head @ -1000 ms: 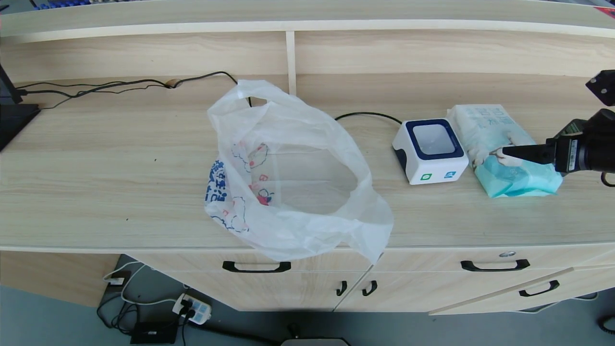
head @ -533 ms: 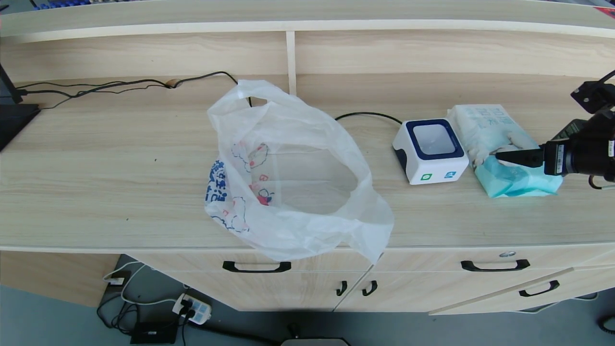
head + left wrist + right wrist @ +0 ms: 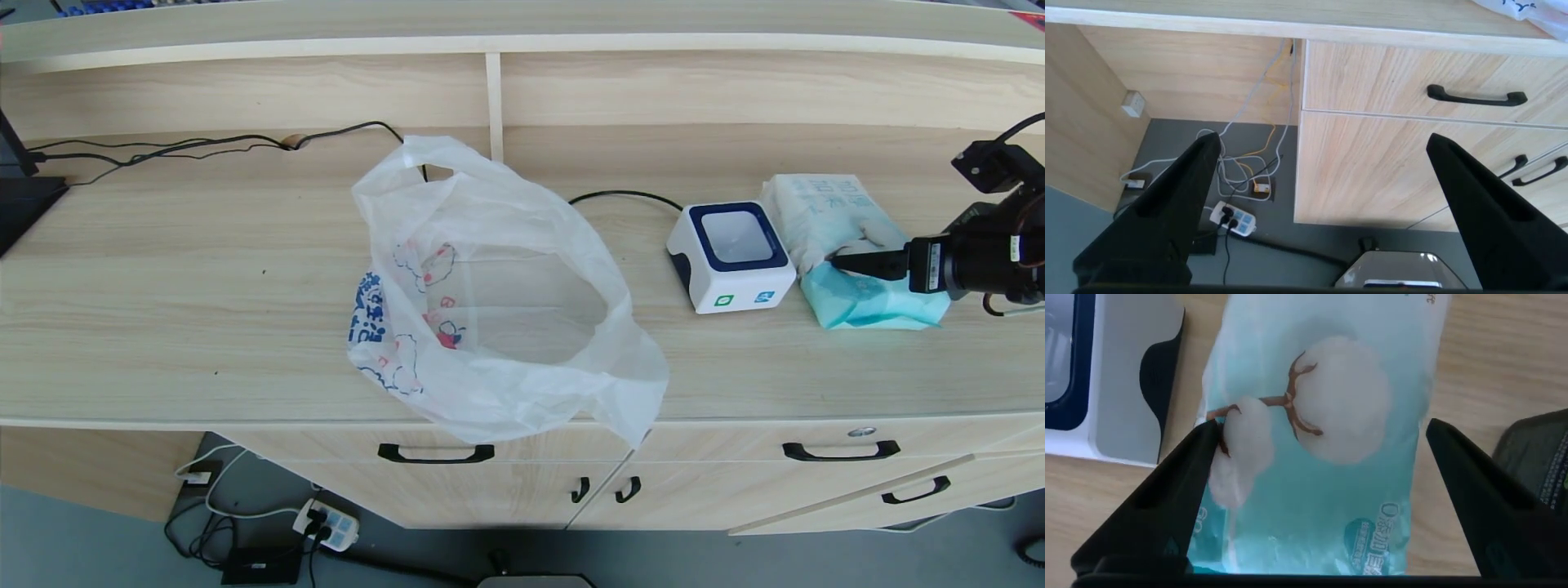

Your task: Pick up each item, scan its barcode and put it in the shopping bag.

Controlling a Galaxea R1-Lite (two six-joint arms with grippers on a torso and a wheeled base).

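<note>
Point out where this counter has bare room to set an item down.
Widest bare patch: counter between the cables and shopping bag. A narrower strip runs along the front edge, before the scanner. Crowded at right: scanner, tissue pack and right gripper sit close together.

Right gripper (image 3: pixel 834 261) over tissue pack (image 3: pixel 820 208), possibly touching; scanner (image 3: pixel 731 255) just beside; shopping bag (image 3: pixel 490 286) open
</note>
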